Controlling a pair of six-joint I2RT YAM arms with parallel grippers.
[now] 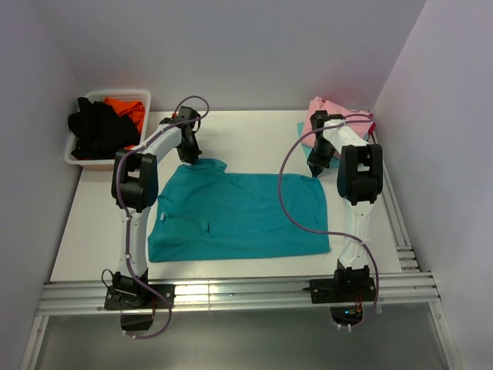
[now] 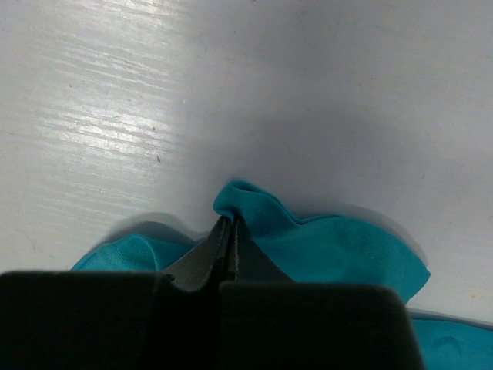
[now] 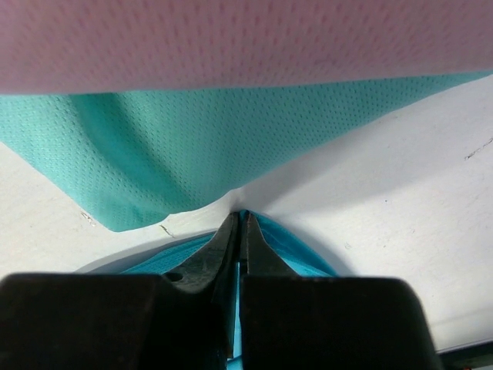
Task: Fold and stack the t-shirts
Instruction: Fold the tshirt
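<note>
A teal t-shirt [image 1: 246,216] lies spread on the white table [image 1: 246,135]. My left gripper [image 1: 192,158] is shut on its far left sleeve, and the cloth [image 2: 323,243] bunches up around the tips of my left gripper [image 2: 229,220]. My right gripper [image 1: 316,171] is shut on the shirt's far right corner, with teal cloth [image 3: 308,258] pinched at the tips of my right gripper [image 3: 241,216]. Just beyond it sit the folded pale aqua t-shirt [image 3: 169,146] and the pink t-shirt [image 3: 246,38] on top, at the back right of the table.
A white basket [image 1: 85,150] with black and orange clothes stands at the back left. The folded pink and aqua stack [image 1: 327,116] sits against the right wall. A metal rail [image 1: 239,293] runs along the near edge.
</note>
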